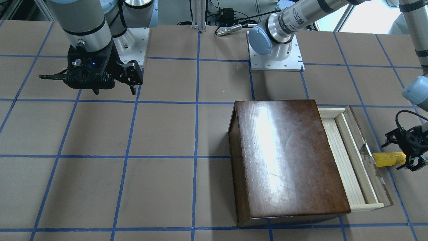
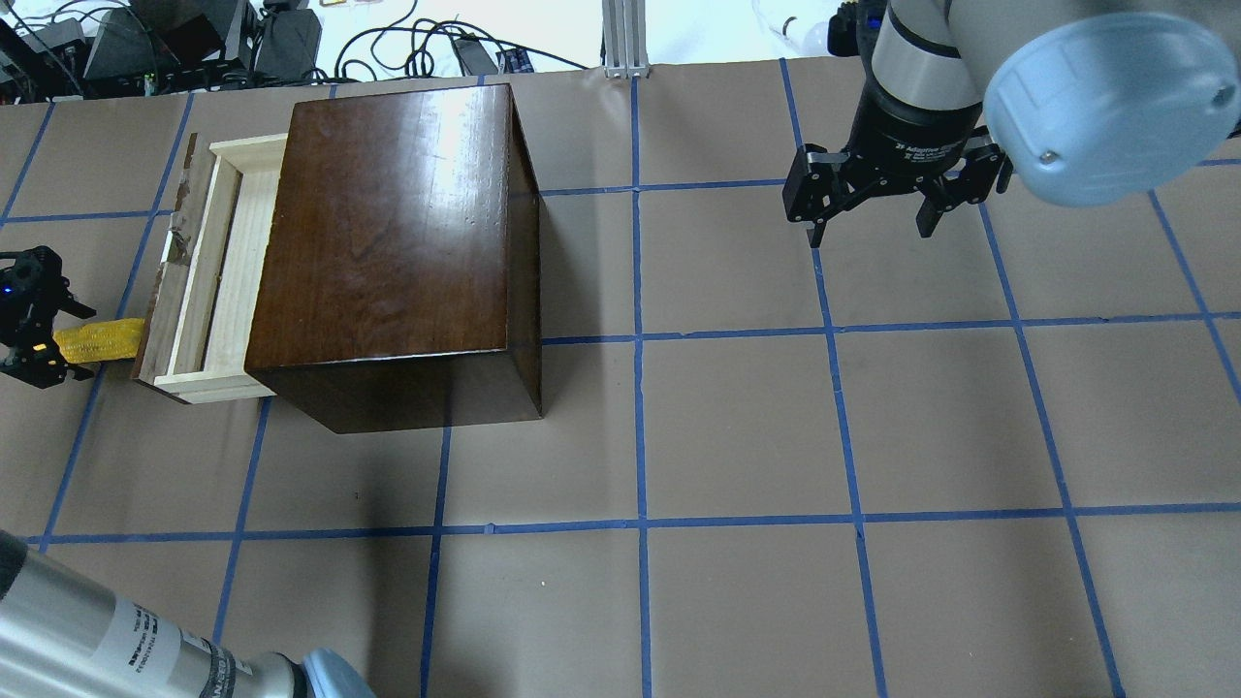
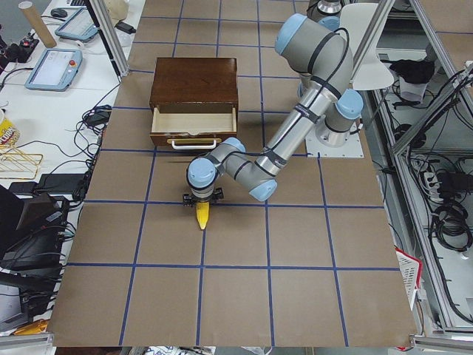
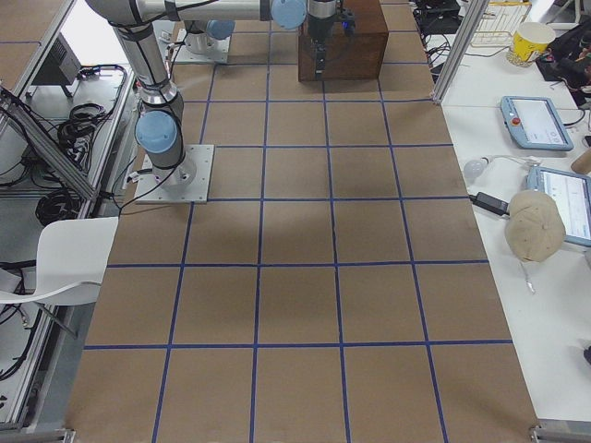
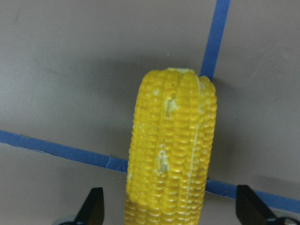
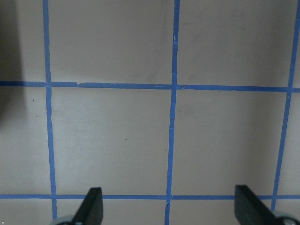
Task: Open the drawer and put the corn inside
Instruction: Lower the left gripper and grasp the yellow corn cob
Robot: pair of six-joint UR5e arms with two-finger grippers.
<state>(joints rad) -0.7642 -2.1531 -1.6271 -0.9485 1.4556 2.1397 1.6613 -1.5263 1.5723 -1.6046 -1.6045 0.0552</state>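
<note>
Wrist view: fingers (image 5: 95,207) apparently flank corn (image 5: 171,150).

The drawer (image 1: 344,160) sits pulled partway open, pale wood showing; the yellow corn (image 1: 389,159) lies just beside its chipped front panel.

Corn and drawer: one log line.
drawer open | corn on table outside drawer | left gripper fingers open around corn | right gripper fingers open

table (image 2: 737,427): brown, blue tape grid | on it: wooden box (image 2: 388,223); corn (image 2: 92,341) before open drawer (image 2: 233,271)
</note>
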